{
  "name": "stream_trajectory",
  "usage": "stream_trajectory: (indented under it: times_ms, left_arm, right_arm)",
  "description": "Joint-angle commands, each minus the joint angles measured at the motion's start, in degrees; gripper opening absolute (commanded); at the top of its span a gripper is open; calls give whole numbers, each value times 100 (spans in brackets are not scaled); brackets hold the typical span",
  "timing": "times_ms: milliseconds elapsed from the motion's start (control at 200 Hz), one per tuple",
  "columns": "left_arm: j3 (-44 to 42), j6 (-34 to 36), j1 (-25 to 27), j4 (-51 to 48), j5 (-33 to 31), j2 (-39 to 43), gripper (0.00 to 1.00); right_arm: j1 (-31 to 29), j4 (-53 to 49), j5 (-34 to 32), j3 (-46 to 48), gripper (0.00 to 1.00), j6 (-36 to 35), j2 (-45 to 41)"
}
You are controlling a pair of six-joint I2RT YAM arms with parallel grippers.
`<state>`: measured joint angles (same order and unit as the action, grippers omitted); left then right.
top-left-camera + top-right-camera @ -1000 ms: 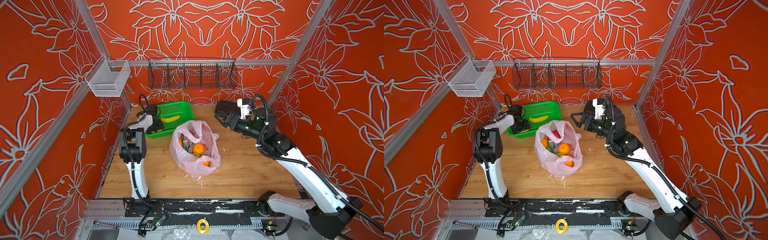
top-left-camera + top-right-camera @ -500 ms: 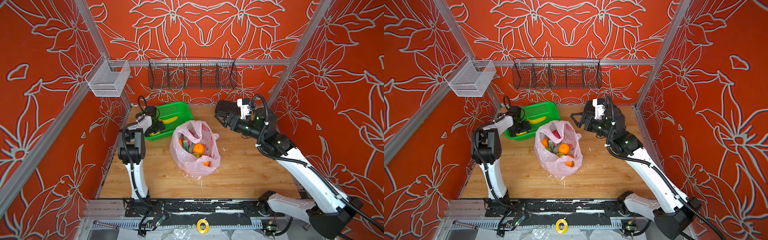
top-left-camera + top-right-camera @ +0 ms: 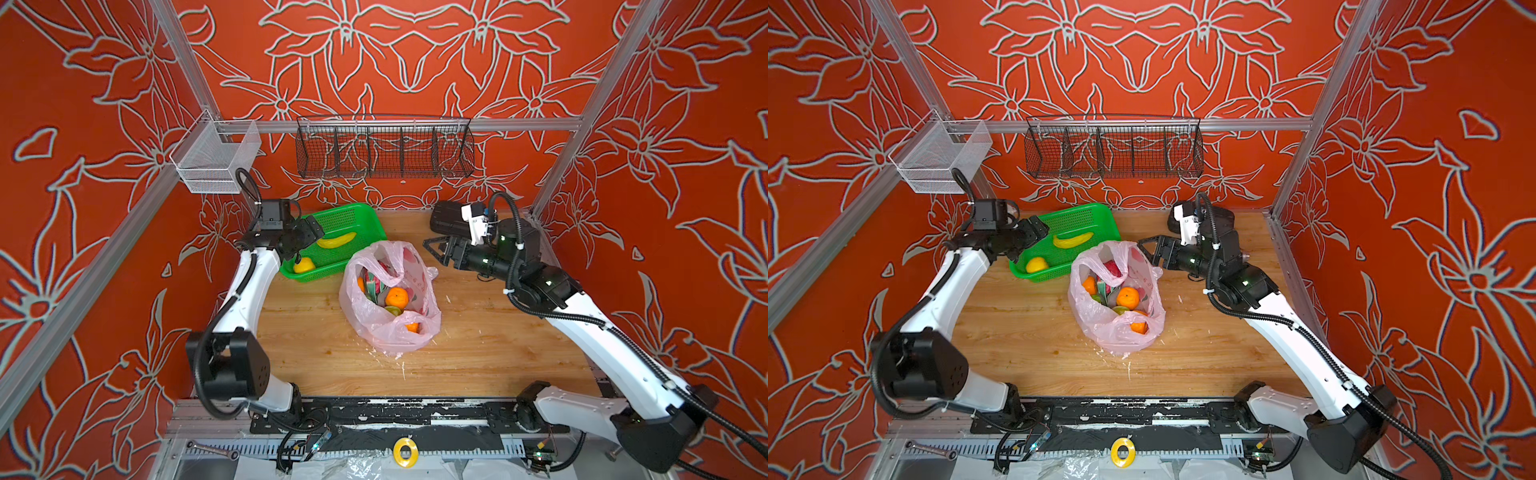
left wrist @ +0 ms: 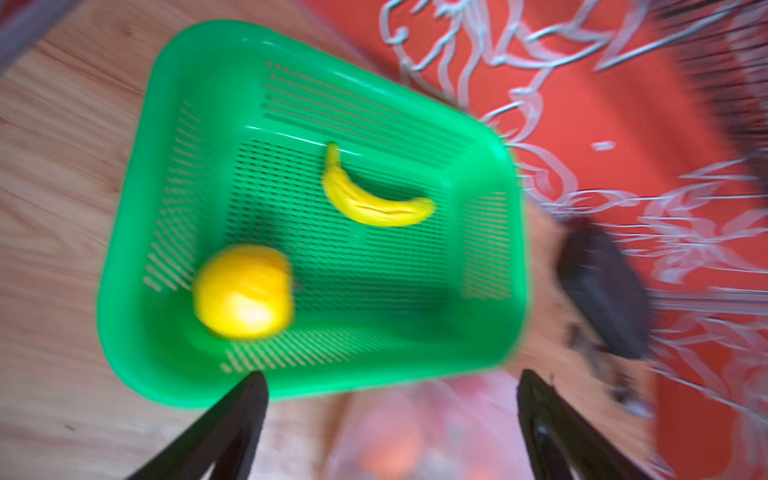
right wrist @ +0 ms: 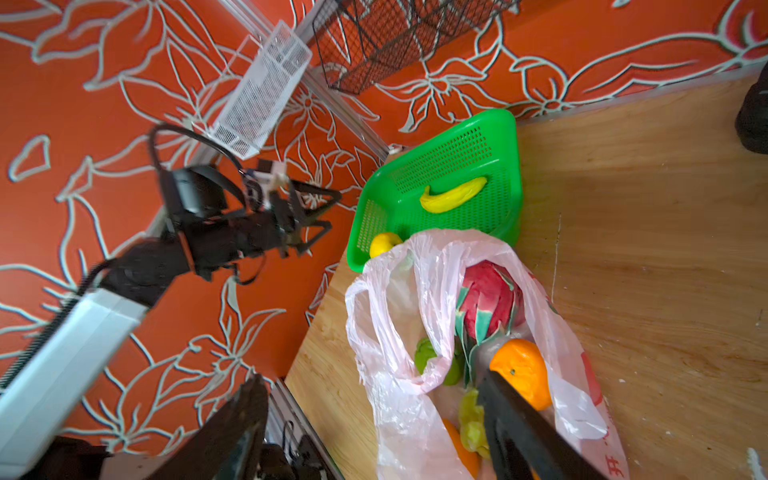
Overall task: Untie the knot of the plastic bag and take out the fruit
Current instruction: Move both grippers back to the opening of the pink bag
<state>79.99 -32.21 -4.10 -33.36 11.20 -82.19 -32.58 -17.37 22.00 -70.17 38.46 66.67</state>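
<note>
The pale pink plastic bag (image 3: 374,328) (image 3: 1096,320) lies mid-table with its mouth gaping and its handle loops loose (image 5: 399,374); the knot is not in view. Inside it I see fruit: an orange (image 3: 397,297) (image 5: 519,370), green pieces and a pink dragon fruit (image 5: 490,299). A yellow lemon-like fruit (image 3: 303,265) (image 4: 243,291) rests in the green basket (image 3: 353,216) (image 4: 208,45). My left gripper (image 3: 309,243) (image 4: 390,374) hovers open and empty at the basket's near-left corner. My right gripper (image 3: 432,251) (image 5: 369,380) hangs open and empty at the bag's back right, above its mouth.
A yellow banana (image 3: 336,240) lies in the green basket. A black wire basket (image 3: 384,149) hangs on the back wall and a white mesh bin (image 3: 214,160) in the left corner. A black object (image 3: 446,216) sits at the back behind the right gripper.
The left gripper has opened and drawn back a little from the basket's near-left corner, where the yellow fruit now lies. The right arm has shifted slightly left, toward the bag.
</note>
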Motion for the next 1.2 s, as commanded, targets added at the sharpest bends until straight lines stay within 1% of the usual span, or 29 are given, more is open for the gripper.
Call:
stream_trajectory:
  times_ms: [0, 65, 160, 275, 365, 505, 580, 656, 751, 866, 1011, 1101, 1196]
  left_arm:
    - [-158, -535, 290, -312, 621, 495, 89]
    - [-252, -545, 609, -504, 518, 854, 89]
    - [-540, -744, 1196, -649, 176, 1378, 88]
    - [-984, -1060, 1964, -863, -283, 1802, 84]
    - [-1338, -1294, 2559, -1154, -628, 1980, 84]
    - [-2005, -1715, 3204, -1500, -959, 2249, 85]
    - [-2372, -1920, 3363, -1416, -926, 2349, 87]
    - [-2644, -2014, 3461, -1218, -827, 2304, 93]
    - [-2796, -1985, 3535, -938, -739, 2071, 100]
    - [-2792, -1871, 3548, -738, -517, 1645, 99]
    - [-2864, -1769, 3573, -541, -155, 1186, 100]
    - [-2941, -1715, 3646, -527, -118, 1003, 92]
    - [-3139, -1730, 3768, -488, -86, 925, 76]
  right_arm:
    - [-380, -467, -255, 66, 79, -601, 196]
    - [-651, -643, -492, 89, 77, -795, 349]
    - [-985, -699, -747, 253, 73, -939, 563]
    - [-1140, -544, -779, 580, 69, -779, 793]
    - [-1263, -487, -905, 768, 66, -752, 952]
    - [-1382, -413, -925, 886, 65, -681, 1232]
    - [-1418, -352, -917, 900, 63, -619, 1410]
    - [-1465, -339, -935, 875, 62, -549, 1603]
    - [-1535, -310, -801, 821, 60, -489, 1827]
    - [-1634, -231, -649, 847, 59, -450, 1904]
    - [-1796, 17, -272, 1077, 57, -376, 1966]
    - [-1976, 0, -398, 1204, 53, -383, 2048]
    - [-2078, -68, -477, 1301, 52, -370, 2135]
